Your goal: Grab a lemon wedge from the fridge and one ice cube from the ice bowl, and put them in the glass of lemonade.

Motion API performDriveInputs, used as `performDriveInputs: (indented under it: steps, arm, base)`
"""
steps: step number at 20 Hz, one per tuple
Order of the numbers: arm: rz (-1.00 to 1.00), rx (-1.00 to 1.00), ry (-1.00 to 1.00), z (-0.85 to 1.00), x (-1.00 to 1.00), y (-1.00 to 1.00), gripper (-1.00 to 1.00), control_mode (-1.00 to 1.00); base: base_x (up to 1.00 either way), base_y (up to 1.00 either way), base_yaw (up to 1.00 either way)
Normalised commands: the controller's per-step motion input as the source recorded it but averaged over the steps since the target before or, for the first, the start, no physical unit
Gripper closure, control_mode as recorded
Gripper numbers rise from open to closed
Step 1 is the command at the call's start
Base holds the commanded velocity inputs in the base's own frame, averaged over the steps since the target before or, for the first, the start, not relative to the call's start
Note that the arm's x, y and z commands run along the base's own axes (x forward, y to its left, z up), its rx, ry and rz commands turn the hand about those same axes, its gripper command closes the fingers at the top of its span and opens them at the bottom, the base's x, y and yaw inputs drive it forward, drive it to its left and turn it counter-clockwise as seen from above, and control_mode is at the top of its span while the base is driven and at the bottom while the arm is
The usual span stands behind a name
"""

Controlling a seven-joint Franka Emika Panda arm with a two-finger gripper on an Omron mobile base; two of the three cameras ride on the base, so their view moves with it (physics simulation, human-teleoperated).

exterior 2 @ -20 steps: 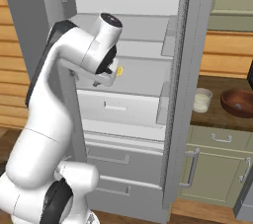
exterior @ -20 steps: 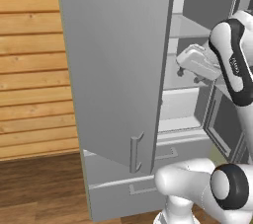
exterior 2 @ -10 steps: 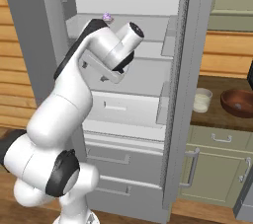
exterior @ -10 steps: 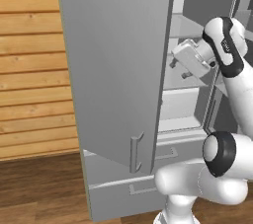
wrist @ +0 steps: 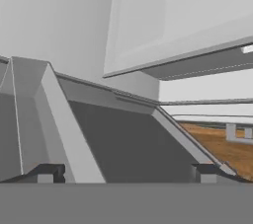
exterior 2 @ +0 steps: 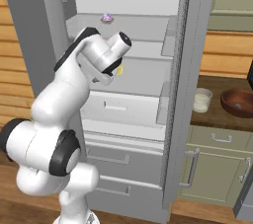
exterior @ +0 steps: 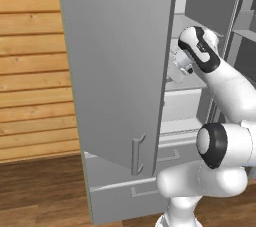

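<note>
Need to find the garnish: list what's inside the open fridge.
Inside the fridge: a cupcake on the upper shelf, the lemon wedge below, partly covered by the arm. Drawer contents are hidden.

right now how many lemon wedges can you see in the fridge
1: the lemon wedge sits on a middle fridge shelf, just behind the arm's wrist. More could be hidden behind the arm.

Lemon wedge mostly hidden behind the arm's wrist, just a yellow sliver. Ice bowl cut off by right edge, contents too dark to tell. Purple thing on top fridge shelf too small to ID.
</note>
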Motion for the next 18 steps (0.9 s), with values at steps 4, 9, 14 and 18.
performDriveInputs:
  steps: [4, 9, 14, 18]
  arm:
    - [0.0, 0.11, 0.0, -0.03, -0.17, 0.97, -1.0, -1.0]
    - [0.0, 0.1, 0.0, -0.01, -0.43, 1.0, -1.0, -1.0]
    - [0.0, 0.06, 0.0, -0.13, -0.36, 1.0, -1.0, -1.0]
    - [0.0, 0.02, 0.0, -0.09, -0.34, 1.0, -1.0, -1.0]
  base:
    - [0.0, 0.0, 0.0]
    - [0.0, 0.0, 0.0]
    - [0.0, 0.0, 0.0]
    - [0.0, 0.0, 0.0]
